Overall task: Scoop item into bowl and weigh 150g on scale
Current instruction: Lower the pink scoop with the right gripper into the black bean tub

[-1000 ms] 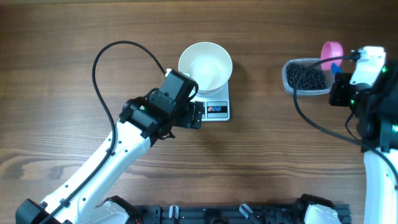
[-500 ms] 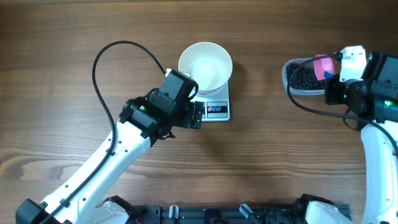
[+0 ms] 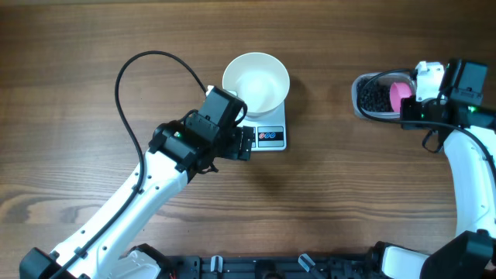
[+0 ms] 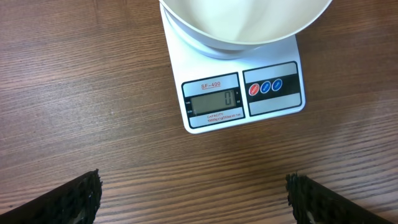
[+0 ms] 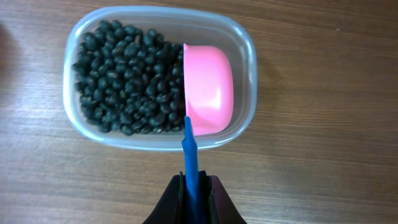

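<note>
Beans [image 5: 124, 81] are kept in the clear tub [image 5: 245, 56], with a pink scoop [image 5: 210, 90] tipped on edge beside them.
The scoop's blue handle [image 5: 189, 155] is pinched by the right gripper [image 5: 194, 190]. The left gripper [image 4: 196, 199] is held spread wide before the scale [image 4: 273, 102], on which the white bowl [image 4: 249, 28] is set.

left wrist: bowl [image 4: 242, 25] cut by top edge | overhead: scale [image 3: 269, 138] digits too small

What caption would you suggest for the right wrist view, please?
Right gripper, shut on a blue-handled pink scoop, holds it tilted at the black beans in the clear tub.
</note>
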Controlling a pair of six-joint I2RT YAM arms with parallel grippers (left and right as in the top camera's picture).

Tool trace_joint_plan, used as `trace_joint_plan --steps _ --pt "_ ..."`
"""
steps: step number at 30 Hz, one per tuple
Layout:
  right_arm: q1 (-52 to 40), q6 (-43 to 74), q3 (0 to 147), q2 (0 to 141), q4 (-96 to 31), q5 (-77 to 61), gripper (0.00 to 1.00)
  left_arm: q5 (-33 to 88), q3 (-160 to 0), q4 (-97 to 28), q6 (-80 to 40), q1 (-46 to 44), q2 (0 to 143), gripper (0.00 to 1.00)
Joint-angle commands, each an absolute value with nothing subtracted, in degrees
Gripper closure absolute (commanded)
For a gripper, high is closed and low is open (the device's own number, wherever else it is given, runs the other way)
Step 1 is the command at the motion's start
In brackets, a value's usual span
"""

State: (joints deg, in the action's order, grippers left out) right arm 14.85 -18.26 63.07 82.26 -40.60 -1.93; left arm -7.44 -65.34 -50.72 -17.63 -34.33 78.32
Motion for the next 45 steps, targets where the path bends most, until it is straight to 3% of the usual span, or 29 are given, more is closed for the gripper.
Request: trace_joint_plan --steps 1,10,30,45 --pt "15.1 -16.4 64.1 83.4 -39.0 0.0 0.96 -7.1 -64.8 -50.5 -16.7 -33.8 78.8 0.0" --pt "15.1 -16.3 64.0 86.8 -39.9 -13.2 0.96 -7.1 -64.8 -50.5 -16.7 -33.8 78.8 0.0" --pt "18.7 -16.1 64.0 86.7 -42.9 -24.0 0.96 -7.1 -64.8 -50.5 -16.7 -33.8 78.8 0.0" --pt "23.3 -6.6 63.0 86.8 -42.6 -31.0 0.96 -7.1 -64.8 -50.5 -16.7 -33.8 78.8 0.0"
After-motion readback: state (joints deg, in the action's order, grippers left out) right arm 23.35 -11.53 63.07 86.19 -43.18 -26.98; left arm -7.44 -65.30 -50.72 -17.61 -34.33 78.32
